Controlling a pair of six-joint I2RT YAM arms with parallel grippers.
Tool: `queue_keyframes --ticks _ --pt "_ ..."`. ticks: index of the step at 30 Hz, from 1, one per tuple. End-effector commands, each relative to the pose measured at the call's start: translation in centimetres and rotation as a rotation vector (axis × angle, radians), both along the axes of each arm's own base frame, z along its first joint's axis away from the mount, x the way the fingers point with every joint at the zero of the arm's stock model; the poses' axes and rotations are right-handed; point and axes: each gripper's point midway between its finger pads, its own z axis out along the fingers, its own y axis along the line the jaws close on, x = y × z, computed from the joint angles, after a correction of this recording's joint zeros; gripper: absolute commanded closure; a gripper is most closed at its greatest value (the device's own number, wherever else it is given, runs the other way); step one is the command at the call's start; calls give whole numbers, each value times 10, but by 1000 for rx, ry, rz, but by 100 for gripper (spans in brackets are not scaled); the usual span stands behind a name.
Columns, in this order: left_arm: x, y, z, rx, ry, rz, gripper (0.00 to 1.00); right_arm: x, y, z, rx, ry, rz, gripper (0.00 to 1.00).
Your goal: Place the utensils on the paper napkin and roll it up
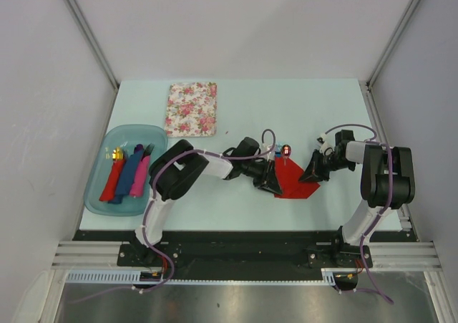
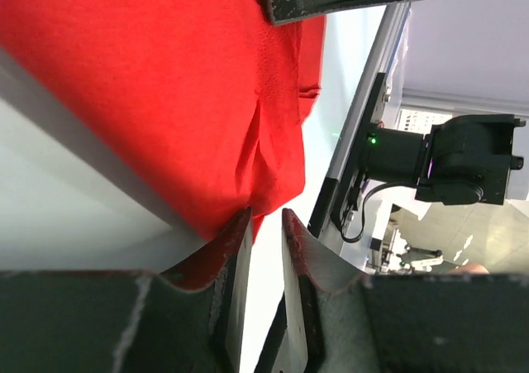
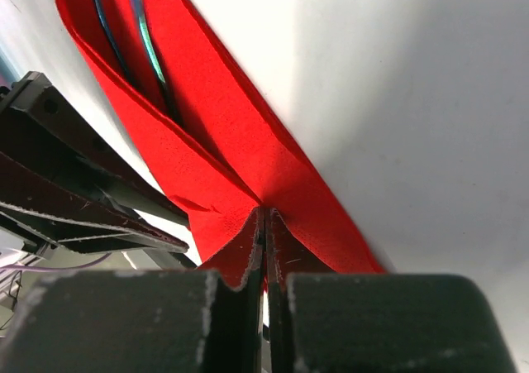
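The red paper napkin [image 1: 295, 181] lies mid-table, partly folded over. The spoon's red-gold head [image 1: 287, 150] and the blue fork's tip [image 1: 278, 151] stick out at its far end. In the right wrist view, two thin bluish handles [image 3: 153, 54] lie inside the napkin's fold [image 3: 223, 141]. My right gripper [image 3: 264, 216] is shut, pinching the napkin's right edge; it also shows in the top view [image 1: 315, 172]. My left gripper [image 2: 266, 220] sits at the napkin's left edge [image 2: 165, 83], jaws narrowly apart, the gap empty, with a napkin corner at one fingertip [image 2: 240, 224]. It shows in the top view too [image 1: 269, 182].
A teal tray [image 1: 100, 194] at the left holds red, blue and pink rolls, the red one around a gold-tipped utensil [image 1: 114, 153]. A floral napkin [image 1: 192, 108] lies at the back. The table's near edge is a little way in front of the grippers.
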Motion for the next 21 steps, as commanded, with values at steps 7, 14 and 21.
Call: queue_keyframes --ticks 7,14,21 --pt "2 6 5 65 -95 -51 71 3 -7 2 -38 -36 7 100" --pt "6 -8 70 -129 -206 -61 63 3 -5 2 -34 -40 14 100" --pt "9 -26 64 -146 -183 -62 63 6 -7 2 -45 -50 15 100"
